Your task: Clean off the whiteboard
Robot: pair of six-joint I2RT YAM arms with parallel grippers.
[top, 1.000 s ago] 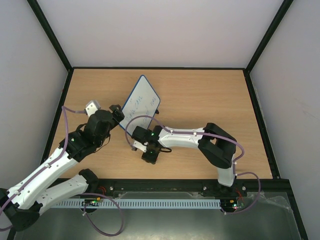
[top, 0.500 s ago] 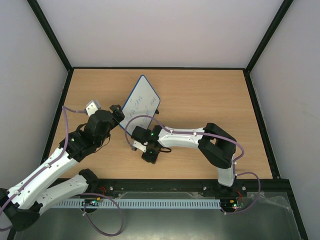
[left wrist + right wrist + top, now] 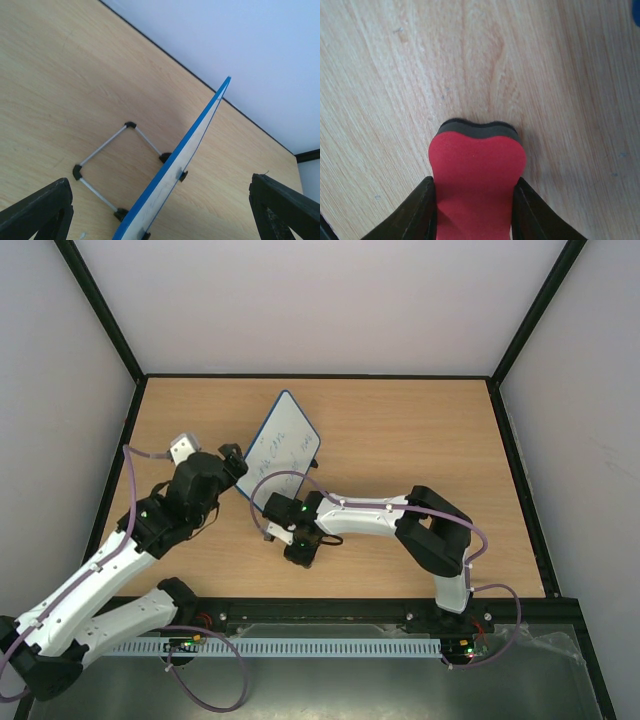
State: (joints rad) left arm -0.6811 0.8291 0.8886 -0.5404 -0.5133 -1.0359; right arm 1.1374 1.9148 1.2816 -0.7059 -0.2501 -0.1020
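Observation:
The whiteboard (image 3: 286,440) stands tilted on its wire stand (image 3: 102,146) at the table's middle left, with faint dark handwriting on its white face. In the left wrist view I see it edge-on, blue rim up (image 3: 186,157). My left gripper (image 3: 236,462) is open at the board's near-left corner, and its two fingers straddle the board's edge (image 3: 160,202) without touching it. My right gripper (image 3: 298,550) is low over the table just in front of the board, shut on the red eraser (image 3: 476,167), whose dark felt edge lies against the wood.
The wooden table (image 3: 400,430) is fenced by black frame rails and white walls at the left, back and right. The right arm's purple cable (image 3: 270,480) loops close to the board's near edge.
My left gripper has shifted slightly away from me along the board's near-left corner. The right gripper, the eraser and the board have not visibly moved.

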